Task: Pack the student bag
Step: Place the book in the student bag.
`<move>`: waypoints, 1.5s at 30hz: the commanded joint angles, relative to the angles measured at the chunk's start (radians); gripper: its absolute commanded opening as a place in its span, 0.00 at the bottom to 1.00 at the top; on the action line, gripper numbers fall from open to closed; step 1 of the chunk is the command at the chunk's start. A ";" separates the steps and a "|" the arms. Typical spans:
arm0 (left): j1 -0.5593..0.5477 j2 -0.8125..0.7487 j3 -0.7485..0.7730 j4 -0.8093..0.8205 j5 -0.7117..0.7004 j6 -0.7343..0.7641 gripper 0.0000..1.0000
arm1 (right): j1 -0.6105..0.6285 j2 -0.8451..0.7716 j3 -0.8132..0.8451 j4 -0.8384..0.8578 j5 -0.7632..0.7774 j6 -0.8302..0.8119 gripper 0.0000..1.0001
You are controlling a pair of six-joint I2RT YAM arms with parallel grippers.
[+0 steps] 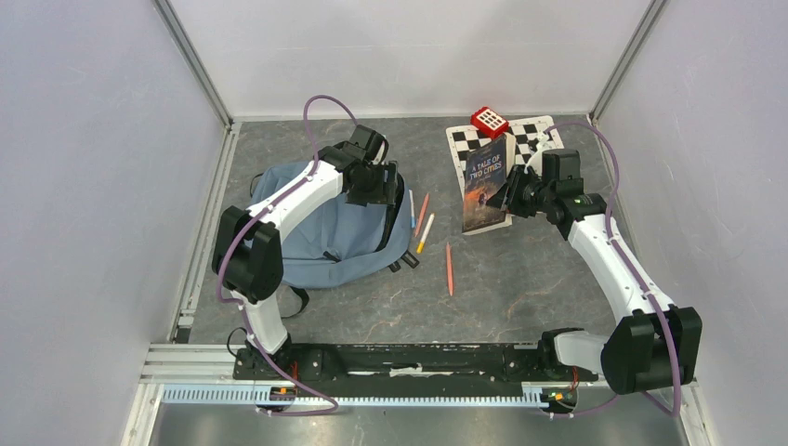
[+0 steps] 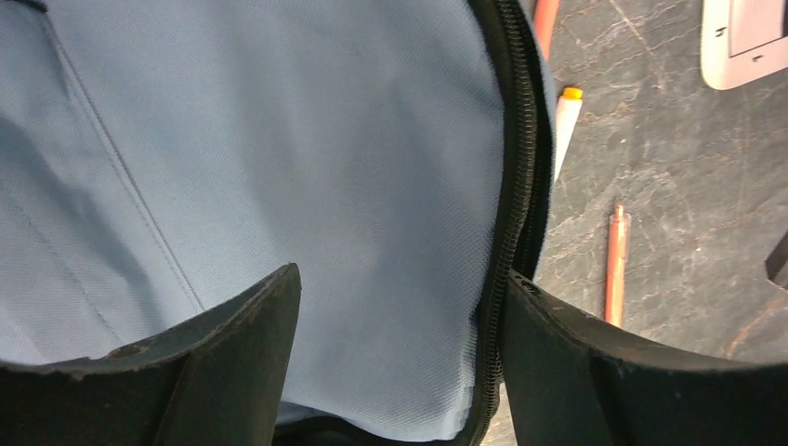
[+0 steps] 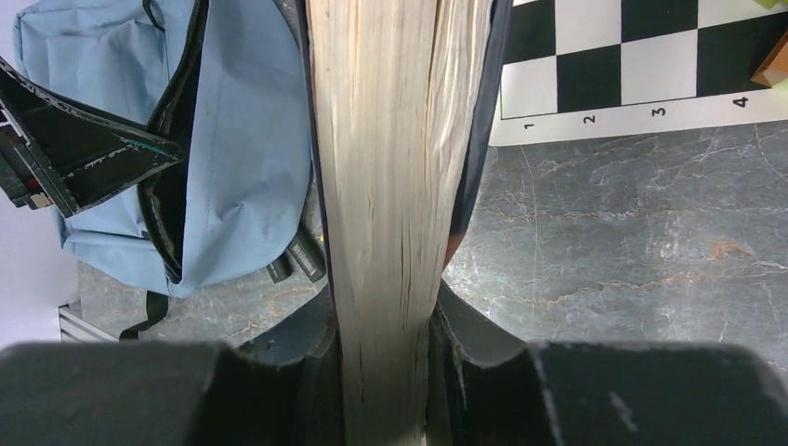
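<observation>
Blue-grey bag (image 1: 344,243) lying flat on the left of the desk (image 1: 520,279), my left gripper (image 2: 400,279) spread apart over its zipper edge, my right gripper (image 3: 386,321) clamped on 1 book (image 3: 390,139)

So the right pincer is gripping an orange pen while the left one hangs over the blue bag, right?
No. The right pincer grips the book, not a pen; the right wrist view shows it. The left pincer does hang over the student bag.

Bag (image 1: 327,237): large, soft, blue-grey fabric, black zipper running along its right edge. Lies flat on the bench (image 1: 520,297), left of centre; black strap ends protrude at its near-right corner.
</observation>
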 commanded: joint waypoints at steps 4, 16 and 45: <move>-0.011 -0.017 -0.001 -0.044 -0.107 0.070 0.69 | 0.006 -0.044 0.087 0.120 -0.006 -0.021 0.00; -0.024 -0.120 0.020 -0.031 -0.185 0.056 0.02 | 0.119 -0.019 0.111 0.232 0.022 0.159 0.00; 0.149 -0.356 0.088 -0.201 -0.069 0.138 0.02 | 0.567 0.527 0.392 0.491 0.007 0.534 0.00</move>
